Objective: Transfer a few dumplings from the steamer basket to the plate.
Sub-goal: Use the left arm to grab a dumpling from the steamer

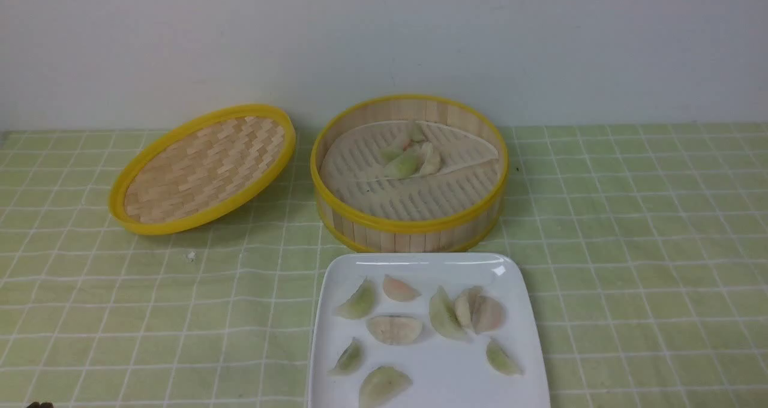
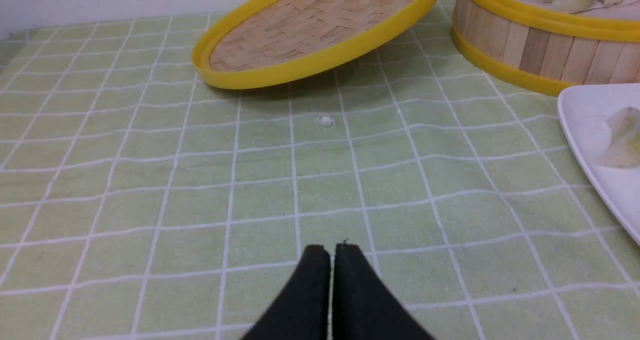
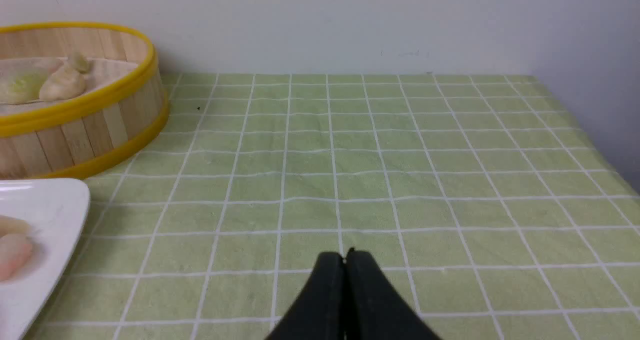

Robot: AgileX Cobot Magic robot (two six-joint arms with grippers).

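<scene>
The steamer basket stands at the table's middle back, with a few dumplings on its folded liner sheet. The white plate lies in front of it and holds several dumplings. My left gripper is shut and empty, low over the cloth, left of the plate and short of the basket. My right gripper is shut and empty over the cloth, right of the plate and basket. Neither gripper shows in the front view.
The woven yellow-rimmed lid leans tilted to the left of the basket; it also shows in the left wrist view. A small white crumb lies on the green checked cloth. A white wall backs the table.
</scene>
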